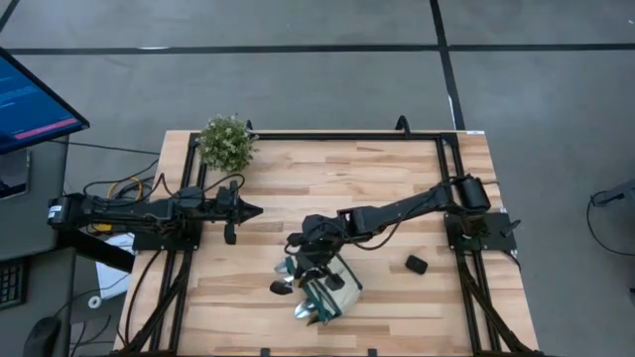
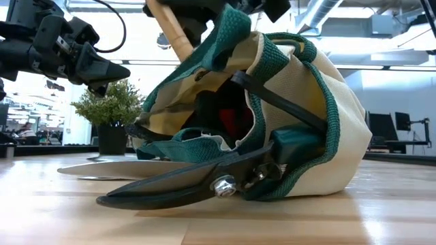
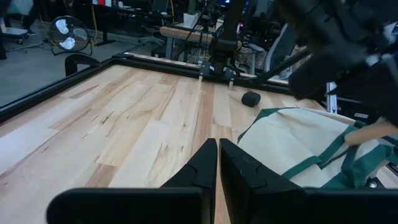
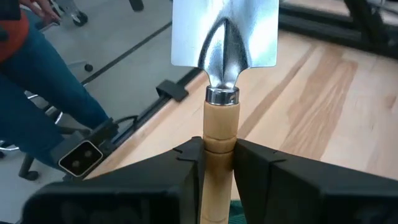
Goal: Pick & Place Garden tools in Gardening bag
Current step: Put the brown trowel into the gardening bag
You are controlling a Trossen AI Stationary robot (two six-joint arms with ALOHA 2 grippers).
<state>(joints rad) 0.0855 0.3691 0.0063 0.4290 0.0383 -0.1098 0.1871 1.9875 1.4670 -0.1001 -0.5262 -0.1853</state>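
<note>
The right arm's fingers (image 4: 219, 163) were clamped on the wooden handle of a trowel (image 4: 222, 93), whose silver blade stood out just beyond the fingertips, well clear of the tabletop (image 4: 323, 106). Seen from above, that gripper (image 1: 316, 241) hung directly over the gardening bag (image 1: 332, 288), which lay on its side on the tabletop (image 1: 397, 169) with its mouth toward the low camera. From table height the beige bag (image 2: 320, 88) with green trim gaped open, something red showed in its dark interior, and the trowel's handle (image 2: 170, 30) slanted down toward the bag's upper edge. The pruning shears (image 2: 191, 187) lay half out of the bag's mouth, dark blades resting on the wood, and a flat silver blade (image 2: 109, 170) lay on the tabletop just behind them. The left arm's fingers (image 3: 217, 171) were pressed together, holding nothing, and pointed across bare wood toward the bag (image 3: 292, 149), well apart from it. A potted plant (image 1: 226, 142) stood beyond the left gripper (image 1: 246, 210), near the tabletop's corner. A small dark object (image 1: 416, 264) sat off to the right of the bag.
</note>
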